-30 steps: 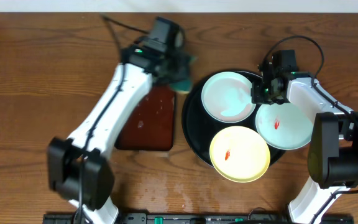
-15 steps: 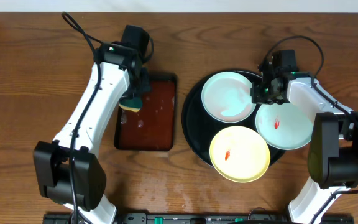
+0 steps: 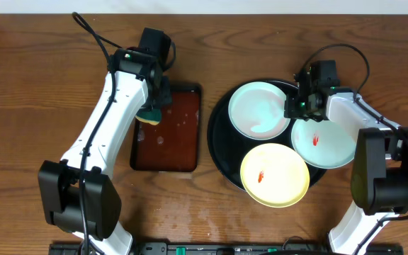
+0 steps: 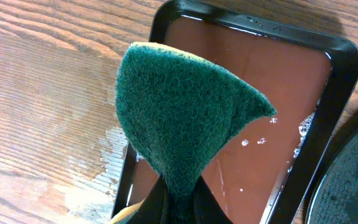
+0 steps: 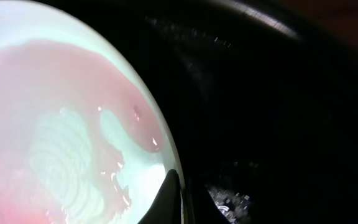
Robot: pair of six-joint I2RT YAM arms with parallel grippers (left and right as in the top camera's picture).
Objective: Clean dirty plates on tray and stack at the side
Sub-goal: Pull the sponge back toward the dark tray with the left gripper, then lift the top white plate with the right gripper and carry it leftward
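Note:
Three plates lie on the round black tray (image 3: 215,142). My right gripper (image 3: 293,110) is shut on the right rim of a mint-white plate (image 3: 258,110), whose face is wet with a pinkish film; the right wrist view shows this plate (image 5: 67,130) with my fingertip (image 5: 171,198) on its edge. A second mint-white plate (image 3: 328,145) and a pale yellow plate (image 3: 275,176) each bear a small red smear. My left gripper (image 3: 150,112) is shut on a green and yellow sponge (image 4: 179,118), held over the left edge of the rectangular tray.
A rectangular reddish-brown tray (image 3: 179,152) holding shallow water stands left of the black tray; it also shows in the left wrist view (image 4: 272,81). A wet patch (image 4: 114,146) marks the wood beside it. Bare wood-grain tabletop (image 3: 34,85) lies to the left.
My left arm swung left with the sponge, from beside the black tray to over the rectangular tray, and has since held still. My right gripper stays on the mint-white plate's rim.

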